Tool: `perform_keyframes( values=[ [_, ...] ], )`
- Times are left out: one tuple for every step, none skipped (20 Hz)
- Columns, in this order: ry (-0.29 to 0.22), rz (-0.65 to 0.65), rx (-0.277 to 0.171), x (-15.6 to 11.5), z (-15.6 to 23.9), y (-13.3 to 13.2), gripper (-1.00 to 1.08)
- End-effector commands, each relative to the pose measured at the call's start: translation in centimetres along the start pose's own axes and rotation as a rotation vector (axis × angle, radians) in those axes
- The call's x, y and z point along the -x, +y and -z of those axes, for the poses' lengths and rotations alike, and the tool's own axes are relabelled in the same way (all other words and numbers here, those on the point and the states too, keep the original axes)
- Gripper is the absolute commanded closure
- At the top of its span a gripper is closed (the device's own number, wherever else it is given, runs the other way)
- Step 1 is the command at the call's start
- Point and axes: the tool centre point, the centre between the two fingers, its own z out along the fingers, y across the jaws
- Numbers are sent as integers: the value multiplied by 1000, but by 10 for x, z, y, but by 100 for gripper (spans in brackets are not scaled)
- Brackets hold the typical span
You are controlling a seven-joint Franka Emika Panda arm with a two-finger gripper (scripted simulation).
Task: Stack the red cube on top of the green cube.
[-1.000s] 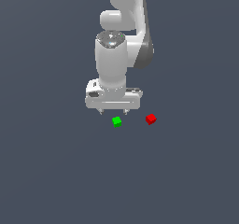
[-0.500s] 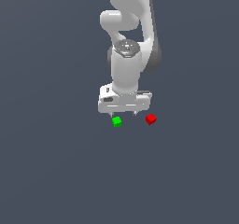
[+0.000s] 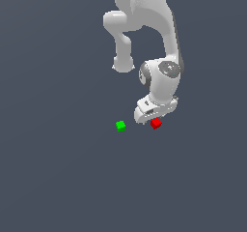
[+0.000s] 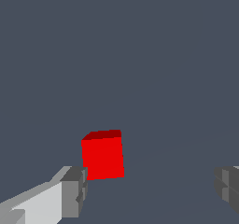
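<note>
In the wrist view the white two-fingered gripper (image 4: 149,190) stands wide open, holding nothing, with the small bright red cube (image 4: 102,154) on the grey floor just beyond one grey fingertip (image 4: 74,191). Farther off, toward the exterior view's left, the small bright green cube (image 3: 120,125) sits apart. This looks like the reach-to-grasp step; next the jaws need centring around the red cube before closing.

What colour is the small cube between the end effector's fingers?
Bright red; the small plain cube shows best in the wrist view.
</note>
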Motion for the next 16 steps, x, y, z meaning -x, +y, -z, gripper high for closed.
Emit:
perform_keyframes(
  values=[
    [-5,48,-2,4,-12,-21,-92],
    [-7,61,-3,5,-16,-27,-92],
    [-8,70,-3,6,-18,-31,-92],
    [-9,77,-3,7,-20,-34,-92],
    [-10,81,-4,7,-21,-36,-92],
    [-10,83,-4,7,-22,-37,-92],
    [-11,77,-4,7,-20,-35,-92],
    [-11,77,-4,7,-20,-35,-92],
    [-11,77,-4,7,-21,-35,-92],
    [-11,77,-4,7,-23,-35,-92],
    [-11,77,-4,7,-26,-35,-92],
    [-11,77,-4,7,-29,-35,-92],
    [-11,78,-4,7,-32,-35,-92],
    [-11,79,-4,8,-37,-36,-92],
    [-11,79,-3,8,-42,-36,-92],
    [-11,80,-3,8,-47,-36,-92]
  ],
)
